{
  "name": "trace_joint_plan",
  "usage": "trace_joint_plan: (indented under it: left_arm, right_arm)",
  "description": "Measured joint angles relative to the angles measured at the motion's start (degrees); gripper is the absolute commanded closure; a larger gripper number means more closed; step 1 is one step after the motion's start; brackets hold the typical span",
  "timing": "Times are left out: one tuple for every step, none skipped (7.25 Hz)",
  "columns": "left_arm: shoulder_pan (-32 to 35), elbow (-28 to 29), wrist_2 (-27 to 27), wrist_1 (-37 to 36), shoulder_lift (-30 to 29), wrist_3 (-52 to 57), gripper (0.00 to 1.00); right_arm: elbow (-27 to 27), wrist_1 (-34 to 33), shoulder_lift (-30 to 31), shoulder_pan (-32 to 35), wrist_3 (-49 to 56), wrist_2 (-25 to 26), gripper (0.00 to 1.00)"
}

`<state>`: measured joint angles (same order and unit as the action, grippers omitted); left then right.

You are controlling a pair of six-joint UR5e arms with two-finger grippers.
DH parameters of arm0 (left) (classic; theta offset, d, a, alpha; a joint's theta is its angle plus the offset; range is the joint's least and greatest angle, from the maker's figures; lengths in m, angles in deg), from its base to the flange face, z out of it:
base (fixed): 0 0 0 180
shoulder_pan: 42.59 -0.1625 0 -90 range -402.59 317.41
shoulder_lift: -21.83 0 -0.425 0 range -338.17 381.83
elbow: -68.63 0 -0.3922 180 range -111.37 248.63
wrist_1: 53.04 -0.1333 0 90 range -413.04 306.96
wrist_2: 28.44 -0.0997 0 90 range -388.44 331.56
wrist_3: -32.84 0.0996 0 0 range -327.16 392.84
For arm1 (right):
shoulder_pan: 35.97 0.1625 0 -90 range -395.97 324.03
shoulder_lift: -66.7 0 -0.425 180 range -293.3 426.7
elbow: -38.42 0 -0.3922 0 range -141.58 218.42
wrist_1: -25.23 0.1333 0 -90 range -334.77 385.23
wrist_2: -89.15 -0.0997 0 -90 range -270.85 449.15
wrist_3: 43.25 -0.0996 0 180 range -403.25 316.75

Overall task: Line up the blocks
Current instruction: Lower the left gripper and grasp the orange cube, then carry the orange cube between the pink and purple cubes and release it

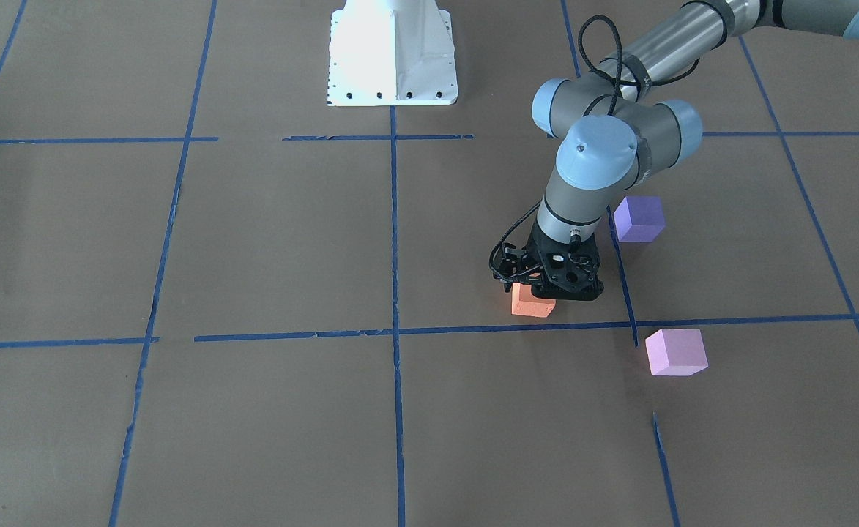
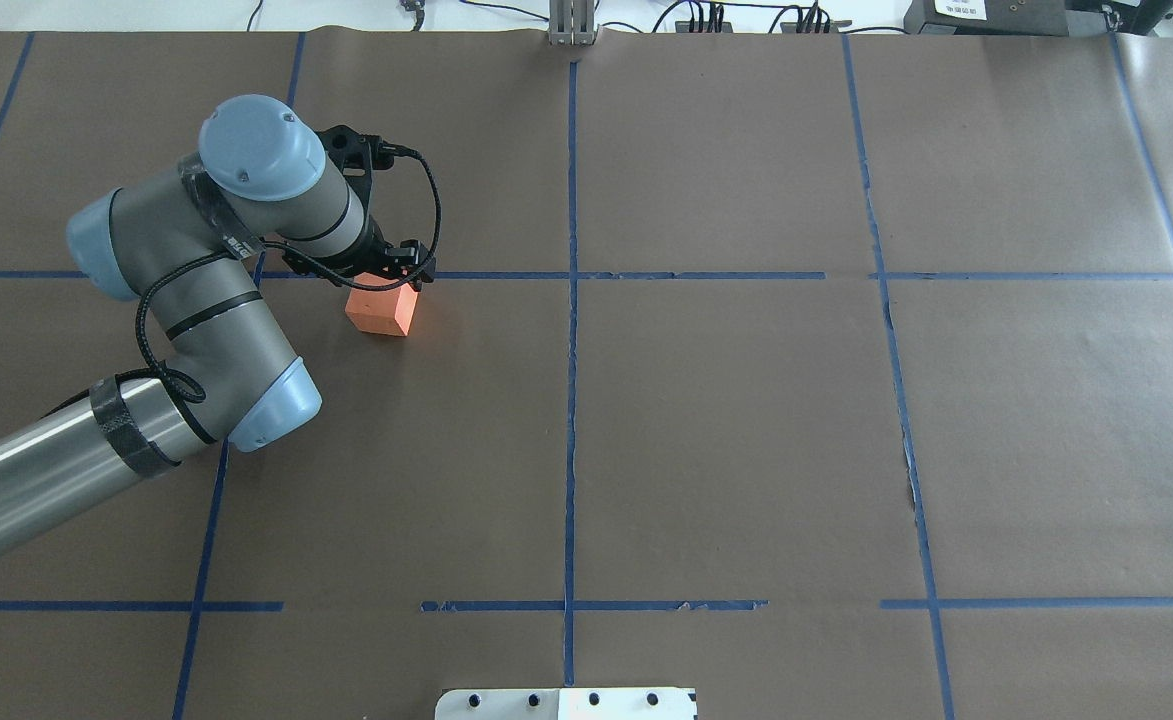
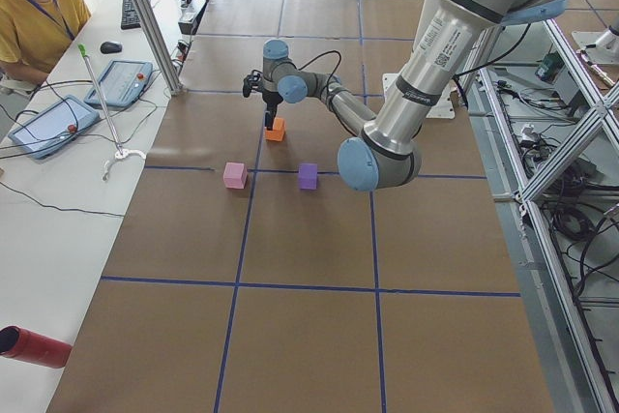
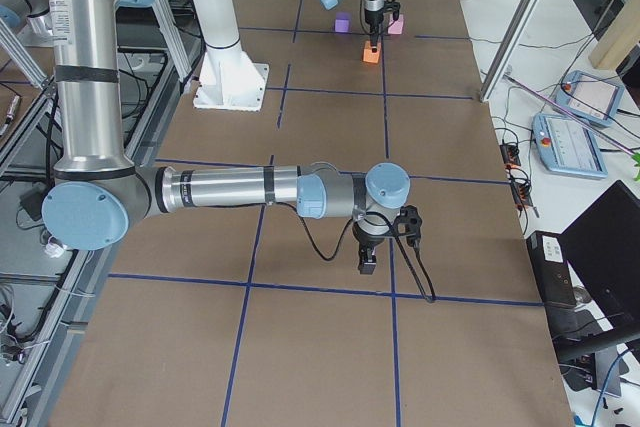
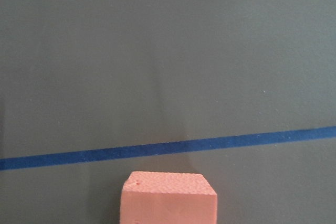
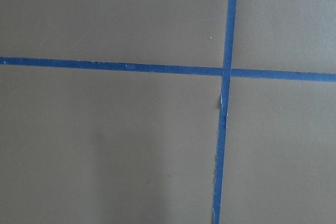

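The orange block point(image 1: 533, 303) sits on the brown table just on the robot's side of a blue tape line. My left gripper point(image 1: 565, 291) stands straight down over it, jaws open, not holding it. The block fills the bottom centre of the left wrist view point(image 5: 168, 199) and also shows in the overhead view point(image 2: 381, 310). The violet-purple block point(image 1: 638, 218) and the pale pink-lilac block point(image 1: 676, 352) lie apart to its side, hidden by the arm in the overhead view. My right gripper point(image 4: 368, 259) hovers low over bare table far off; I cannot tell whether it is open.
Blue tape lines point(image 1: 395, 241) divide the brown table into squares. The white robot base point(image 1: 392, 55) stands at the table's edge. An operator point(image 3: 34, 16) sits beyond the far side with tablets and cables.
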<state>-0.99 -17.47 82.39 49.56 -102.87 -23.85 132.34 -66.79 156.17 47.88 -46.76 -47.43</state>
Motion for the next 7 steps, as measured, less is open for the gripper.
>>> trace_joint_plan:
  left_arm:
    - [-0.2,0.7,-0.2,0.2,0.1,-0.3,0.00]
    - [-0.6,1.4,-0.2,0.5,0.2,-0.2,0.00]
    - [-1.3,1.7,-0.2,0.8,0.2,0.1,0.04]
    - [-2.0,1.9,-0.1,0.9,0.3,0.2,0.58]
    - [-2.3,2.0,0.1,0.9,0.4,0.3,0.80]
    - [-2.3,1.9,0.8,0.7,0.5,0.4,0.82]
    - [-1.4,1.7,2.8,0.4,0.6,0.4,0.82]
  right_arm:
    - [0.0,0.0,0.0,0.0,0.0,0.0,0.00]
    - [0.0,0.0,0.0,0.0,0.0,0.0,0.00]
    - [0.0,0.0,0.0,0.0,0.0,0.0,0.00]
    - [0.0,0.0,0.0,0.0,0.0,0.0,0.00]
    - [0.0,0.0,0.0,0.0,0.0,0.0,0.00]
    - [0.0,0.0,0.0,0.0,0.0,0.0,0.00]
    - [0.0,0.0,0.0,0.0,0.0,0.0,0.00]
